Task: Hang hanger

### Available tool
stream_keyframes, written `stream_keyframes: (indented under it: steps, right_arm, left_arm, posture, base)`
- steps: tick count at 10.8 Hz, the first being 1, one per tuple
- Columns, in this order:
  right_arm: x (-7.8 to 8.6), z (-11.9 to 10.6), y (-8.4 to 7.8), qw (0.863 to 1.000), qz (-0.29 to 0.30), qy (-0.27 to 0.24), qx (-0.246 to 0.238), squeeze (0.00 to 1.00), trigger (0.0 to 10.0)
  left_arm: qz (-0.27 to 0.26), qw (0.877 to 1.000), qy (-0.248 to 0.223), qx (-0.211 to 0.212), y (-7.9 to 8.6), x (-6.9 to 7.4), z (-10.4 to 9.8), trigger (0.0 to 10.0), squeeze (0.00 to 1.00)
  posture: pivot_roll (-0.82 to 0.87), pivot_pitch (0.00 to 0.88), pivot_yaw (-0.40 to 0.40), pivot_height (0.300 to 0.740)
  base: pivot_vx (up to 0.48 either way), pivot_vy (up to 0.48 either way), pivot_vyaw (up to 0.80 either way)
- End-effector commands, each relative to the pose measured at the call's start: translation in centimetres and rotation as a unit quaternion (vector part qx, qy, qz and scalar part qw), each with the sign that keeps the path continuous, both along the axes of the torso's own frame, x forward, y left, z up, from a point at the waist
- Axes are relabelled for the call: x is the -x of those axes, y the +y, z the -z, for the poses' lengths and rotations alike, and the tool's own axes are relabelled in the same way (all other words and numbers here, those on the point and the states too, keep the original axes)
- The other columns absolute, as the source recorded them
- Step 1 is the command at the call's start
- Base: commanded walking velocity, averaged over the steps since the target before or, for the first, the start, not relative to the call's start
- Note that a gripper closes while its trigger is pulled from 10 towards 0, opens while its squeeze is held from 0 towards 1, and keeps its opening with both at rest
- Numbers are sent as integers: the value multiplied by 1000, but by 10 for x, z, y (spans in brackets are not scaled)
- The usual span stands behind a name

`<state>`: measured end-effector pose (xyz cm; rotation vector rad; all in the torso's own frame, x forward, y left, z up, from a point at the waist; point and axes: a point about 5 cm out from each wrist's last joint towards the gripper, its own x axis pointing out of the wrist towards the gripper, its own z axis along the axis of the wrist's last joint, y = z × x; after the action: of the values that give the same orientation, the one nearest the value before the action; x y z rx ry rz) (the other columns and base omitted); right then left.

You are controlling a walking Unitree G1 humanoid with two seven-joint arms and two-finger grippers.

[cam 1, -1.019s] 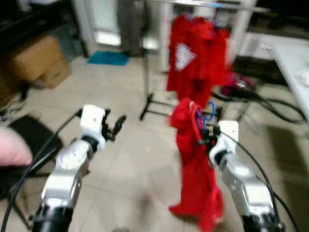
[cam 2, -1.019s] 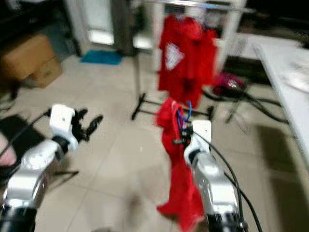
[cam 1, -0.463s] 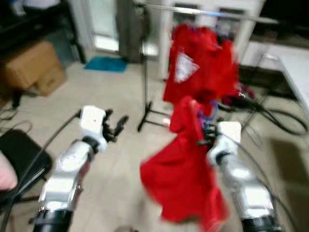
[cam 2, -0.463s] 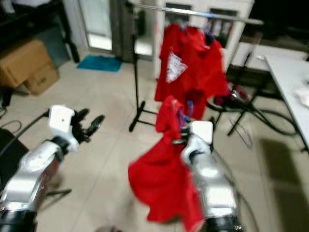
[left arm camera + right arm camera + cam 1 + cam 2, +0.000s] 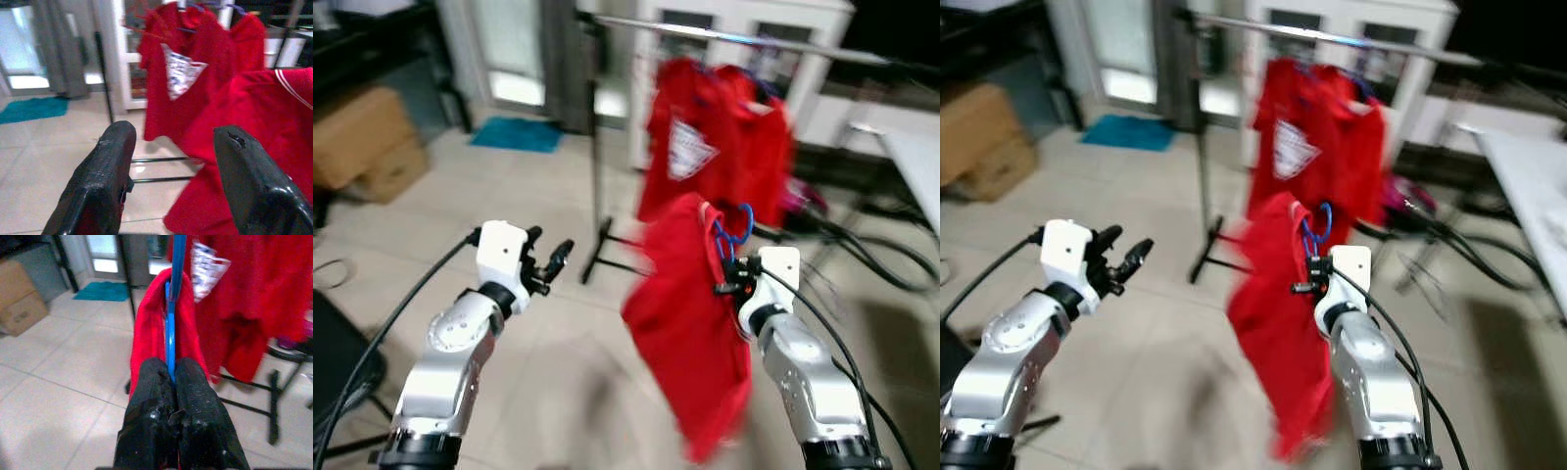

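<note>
Before the robot, on the tiled floor (image 5: 440,206), stands a clothes rack (image 5: 724,34) with red shirts (image 5: 715,147) hanging from its metal rail. Near and short of that rack, the right gripper (image 5: 724,287) is clamped tight on a blue hanger (image 5: 734,230) carrying a red shirt (image 5: 690,323) that hangs free in the air. Well apart to its left, the left gripper (image 5: 553,262) is raised with its fingers (image 5: 98,181) spread wide and empty.

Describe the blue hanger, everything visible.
The blue hanger looks like thin plastic. Its hook curls up above the right gripper, whose fingers are shut on its stem. A red shirt is draped over it and hangs down, blurred. It sits short of the rack rail, not yet hung. Its arms are hidden under the cloth.
</note>
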<state>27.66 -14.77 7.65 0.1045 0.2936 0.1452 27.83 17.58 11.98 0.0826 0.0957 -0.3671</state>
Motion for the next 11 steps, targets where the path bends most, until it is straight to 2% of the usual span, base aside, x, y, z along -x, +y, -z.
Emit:
stream_keyframes:
  steps: [1, 3, 5, 11]
  right_arm:
    - [-7, -16, 9, 999, -19, -35, -6, 0, 10000]
    - [-10, -19, 13, 998, -45, -39, -9, 0, 10000]
    - [-8, -23, 24, 995, -94, -42, -3, 0, 10000]
    - [-4, -30, 34, 988, -143, -48, 7, 0, 10000]
  left_arm:
    - [-6, 1000, -6, -4, 3, -4, -4, 10000, 0]
    - [-1, 1000, -4, -6, 0, 1, -3, 10000, 0]
    - [-2, 1000, -2, -14, 4, 4, 0, 10000, 0]
    - [10, 1000, 1, -24, 1, 8, 2, 10000, 0]
  posture:
    - [66, 0, -32, 740]
    - [85, 0, -42, 740]
    - [90, 0, -55, 740]
    - [89, 0, -51, 740]
  base:
    - [446, 0, 0]
    - [446, 0, 0]
    - [442, 0, 0]
    - [442, 0, 0]
